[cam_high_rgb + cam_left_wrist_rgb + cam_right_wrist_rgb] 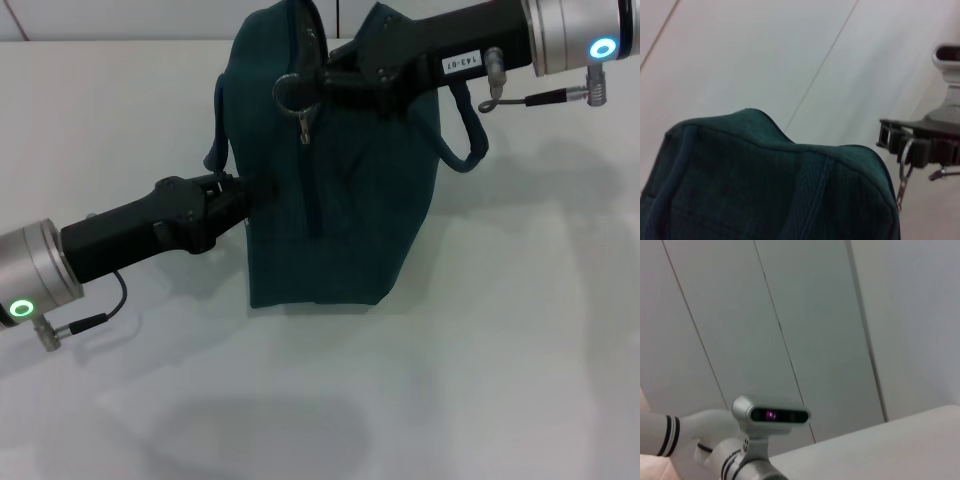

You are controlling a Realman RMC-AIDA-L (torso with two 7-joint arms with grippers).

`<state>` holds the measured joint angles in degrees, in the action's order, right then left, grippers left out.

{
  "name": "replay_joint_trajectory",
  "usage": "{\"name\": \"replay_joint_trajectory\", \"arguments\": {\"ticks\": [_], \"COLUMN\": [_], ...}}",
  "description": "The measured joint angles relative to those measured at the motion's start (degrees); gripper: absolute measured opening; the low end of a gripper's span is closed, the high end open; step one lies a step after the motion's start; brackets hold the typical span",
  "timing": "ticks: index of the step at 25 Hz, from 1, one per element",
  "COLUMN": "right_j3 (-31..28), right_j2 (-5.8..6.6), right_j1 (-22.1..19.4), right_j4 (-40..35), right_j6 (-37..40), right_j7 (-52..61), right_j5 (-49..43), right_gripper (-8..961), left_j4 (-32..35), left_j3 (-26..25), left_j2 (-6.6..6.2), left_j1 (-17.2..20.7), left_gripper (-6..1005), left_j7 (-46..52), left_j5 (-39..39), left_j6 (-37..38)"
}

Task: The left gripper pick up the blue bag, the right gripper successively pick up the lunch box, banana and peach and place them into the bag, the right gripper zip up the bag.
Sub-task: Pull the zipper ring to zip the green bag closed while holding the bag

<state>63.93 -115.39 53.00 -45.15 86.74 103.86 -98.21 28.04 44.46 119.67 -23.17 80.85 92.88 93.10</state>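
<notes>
A: Where is the bag now?

B: It stands on the white table, near the far middle. The left gripper is clamped on its left side. The right gripper is at the top of it, with its fingers closed on the ring pull of the zip. The zip looks open at the top, down to the ring pull.

A: What can go wrong from here?

B: I think the ring can slip out of the fingers, because it is thin metal and hangs loose. Also, if the right arm pulls too hard to one side, the bag can tilt or drag away from the left gripper. The fabric is soft, so that hold is not very sure.

A: Is there room to move?

B: Yes. In front and to the right the table is open. One handle hangs just under the right arm and could catch it. The far table edge is close behind the bag in the head view.
</notes>
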Motion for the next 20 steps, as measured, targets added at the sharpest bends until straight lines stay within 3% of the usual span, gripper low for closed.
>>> {"name": "replay_joint_trajectory", "arguments": {"ticks": [10, 20], "right_j3": [-0.56, -1.59], "right_j2": [0.26, 1.76], "right_j1": [0.18, 0.51], "right_j4": [-0.01, 3.49], "right_j6": [0.01, -0.42], "right_j7": [2.84, 5.92], "right_j5": [0.23, 0.3], "right_gripper": [7, 7], "left_j4": [-0.02, -0.09], "left_j3": [5.32, 6.58], "left_j2": [-0.06, -0.05], "left_j1": [0.01, 1.04], "left_gripper": [93, 67], "left_j7": [-3.06, -6.76], "left_j5": [0.4, 0.35], "left_j6": [0.0, 3.62]}}
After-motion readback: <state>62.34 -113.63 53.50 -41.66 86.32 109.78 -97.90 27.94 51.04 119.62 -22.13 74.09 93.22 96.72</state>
